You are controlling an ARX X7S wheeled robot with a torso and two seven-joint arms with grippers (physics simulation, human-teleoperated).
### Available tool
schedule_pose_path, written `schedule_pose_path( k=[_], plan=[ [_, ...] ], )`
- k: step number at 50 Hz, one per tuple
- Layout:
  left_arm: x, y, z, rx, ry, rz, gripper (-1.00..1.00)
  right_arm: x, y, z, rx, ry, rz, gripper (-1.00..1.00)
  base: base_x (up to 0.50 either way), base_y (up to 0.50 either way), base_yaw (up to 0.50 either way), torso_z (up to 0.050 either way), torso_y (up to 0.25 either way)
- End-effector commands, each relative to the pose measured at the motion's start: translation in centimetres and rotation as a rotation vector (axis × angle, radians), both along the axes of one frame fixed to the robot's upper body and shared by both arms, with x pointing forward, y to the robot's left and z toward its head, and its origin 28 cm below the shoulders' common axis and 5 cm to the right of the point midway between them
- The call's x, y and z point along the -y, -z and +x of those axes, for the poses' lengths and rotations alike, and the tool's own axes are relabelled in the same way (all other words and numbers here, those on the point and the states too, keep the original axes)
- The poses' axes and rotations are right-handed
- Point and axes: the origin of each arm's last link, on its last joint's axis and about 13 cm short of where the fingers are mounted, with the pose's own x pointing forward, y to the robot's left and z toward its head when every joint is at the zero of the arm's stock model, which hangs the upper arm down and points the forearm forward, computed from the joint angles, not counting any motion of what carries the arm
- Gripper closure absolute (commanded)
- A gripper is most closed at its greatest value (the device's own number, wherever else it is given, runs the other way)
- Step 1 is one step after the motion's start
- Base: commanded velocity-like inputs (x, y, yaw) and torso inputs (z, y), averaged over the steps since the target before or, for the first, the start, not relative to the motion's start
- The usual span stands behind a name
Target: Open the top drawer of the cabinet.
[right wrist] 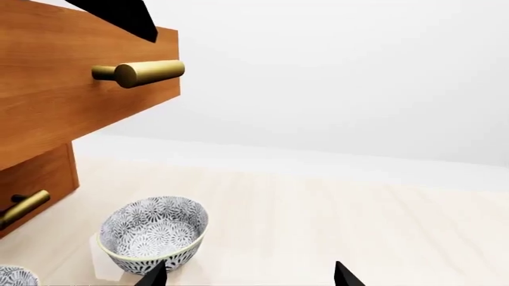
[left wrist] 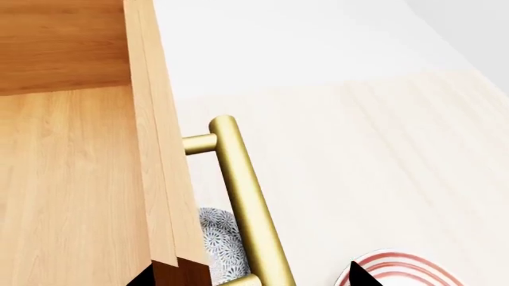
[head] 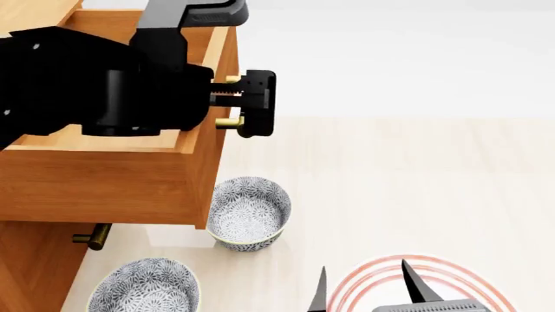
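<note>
Top drawer of the cabinet stands pulled well out, overhanging the lower drawer fronts, its wooden floor open to the head view. At its brass bar handle sits the left gripper, whose black fingers bracket the bar; whether they actually pinch it or only sit around it I cannot tell, since the arm covers the contact in the head view and the left wrist view shows only the fingertips at its edge. That placement makes sense: the handle is the only purchase on the flat front, so pulling from there draws the box straight out.

Below the overhanging front, a blue-patterned bowl rests on the pale floor, partly under the drawer. A second patterned bowl lies nearer the robot, beside the cabinet, with a lower handle poking out above it.

Right gripper hangs well apart, spread wide and empty over a red-ringed plate, apparently parked out of the way. Judging by the overhang, the opening looks mostly done.
</note>
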Motion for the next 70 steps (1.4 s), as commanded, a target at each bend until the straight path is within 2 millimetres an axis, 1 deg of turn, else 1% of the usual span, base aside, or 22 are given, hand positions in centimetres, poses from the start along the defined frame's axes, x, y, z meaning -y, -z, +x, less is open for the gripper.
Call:
schedule_pose_path(
  k=[1,9,12,21,33,36,43,44,46,47,49,51,53,55,56,58,60,62,63,65,66,70],
  plan=[
    [5.5,0.5,-2.9,-0.179,0.218,-0.287,-1.0,0.0,0.1,-0.1,0.001,-0.006,0.003,-1.0,0.0,0.0,0.0,0.0,0.0],
    [6.1,0.3,-3.4,-0.19,0.24,-0.322,-1.0,0.0,0.1,-0.2,0.001,-0.008,0.003,-1.0,0.0,0.0,0.0,0.0,0.0],
    [6.5,-0.1,-3.8,-0.215,0.261,-0.387,-1.0,0.1,0.1,-0.3,0.002,-0.008,0.006,-1.0,0.0,0.0,0.0,0.0,0.0],
    [6.9,-0.8,-3.9,-0.217,0.273,-0.464,-1.0,0.1,0.1,-0.5,0.003,-0.01,0.005,-1.0,0.0,0.0,0.0,0.0,0.0],
    [7.5,-0.9,-4.7,-0.203,0.294,-0.408,-1.0,0.2,0.0,-0.8,0.006,-0.011,0.006,-1.0,0.0,0.0,-0.01,0.0,0.0],
    [7.7,-1.0,-4.9,-0.21,0.3,-0.429,-1.0,0.2,0.0,-0.8,0.007,-0.012,0.006,-1.0,0.0,0.0,-0.01,0.0,0.0],
    [7.3,-1.4,-4.6,-0.147,0.271,-0.319,-1.0,0.2,-0.2,-1.0,0.014,-0.01,0.005,-1.0,0.0,0.0,-0.01,0.0,0.0],
    [7.2,-2.1,-4.5,-0.152,0.261,-0.35,-1.0,0.2,-0.2,-1.0,0.016,-0.012,0.006,-1.0,0.0,0.0,-0.01,0.0,0.0],
    [7.0,-2.7,-4.5,-0.092,0.243,-0.261,-1.0,0.2,-0.2,-1.0,0.014,-0.014,0.003,-1.0,0.0,0.0,-0.01,0.0,0.0],
    [6.9,-3.4,-4.5,-0.101,0.241,-0.296,-1.0,0.2,0.0,-1.0,0.014,-0.014,0.002,-1.0,0.0,0.0,-0.01,0.0,0.0],
    [6.7,-5.0,-4.5,-0.05,0.226,-0.274,-1.0,0.2,-0.2,-1.1,0.014,-0.015,0.004,-1.0,0.0,0.0,-0.01,0.0,0.0],
    [6.5,-6.0,-4.5,-0.034,0.218,-0.276,-1.0,0.2,-0.2,-1.1,0.016,-0.013,0.004,-1.0,0.0,0.0,-0.01,0.0,0.0],
    [6.0,-8.2,-4.7,0.014,0.19,-0.268,-1.0,0.3,-0.1,-1.0,0.017,-0.011,0.004,-1.0,0.0,0.0,-0.01,0.0,0.0],
    [5.7,-9.4,-4.9,0.043,0.191,-0.242,-1.0,0.3,-0.2,-1.0,0.019,-0.009,0.008,-1.0,0.0,0.0,-0.01,0.0,0.005],
    [5.3,-10.9,-5.2,0.071,0.179,-0.244,-1.0,0.2,-0.3,-1.0,0.02,-0.011,0.008,-1.0,0.0,0.0,-0.01,0.0,0.011],
    [4.9,-12.3,-5.4,0.098,0.165,-0.252,-1.0,0.2,-0.3,-1.1,0.022,-0.013,0.012,-1.0,0.0,0.0,-0.01,0.0,0.005],
    [4.2,-14.8,-6.1,0.151,0.165,-0.259,-1.0,0.4,-0.3,-1.1,0.022,-0.011,0.02,-1.0,0.0,0.0,-0.01,0.0,0.005],
    [3.5,-16.3,-6.4,0.186,0.128,-0.257,-1.0,0.5,-0.1,-1.1,0.021,-0.008,0.019,-1.0,0.0,0.0,0.0,0.0,0.0],
    [2.8,-17.7,-6.7,0.23,0.112,-0.244,-1.0,0.6,0.0,-1.1,0.019,-0.005,0.018,-1.0,0.0,0.0,0.0,0.0,0.0],
    [2.2,-18.7,-7.1,0.26,0.097,-0.217,-1.0,0.7,-0.1,-1.1,0.021,-0.003,0.019,-1.0,0.0,0.0,0.0,0.0,0.0],
    [1.6,-19.7,-7.3,0.276,0.073,-0.237,-1.0,0.7,-0.3,-1.0,0.022,-0.002,0.019,-1.0,0.0,0.0,0.0,0.0,0.0],
    [0.0,-21.5,-8.0,0.335,0.032,-0.196,-1.0,0.4,-0.6,-0.9,0.028,-0.01,0.013,-1.0,0.0,0.0,0.0,0.0,0.0]
  ],
)
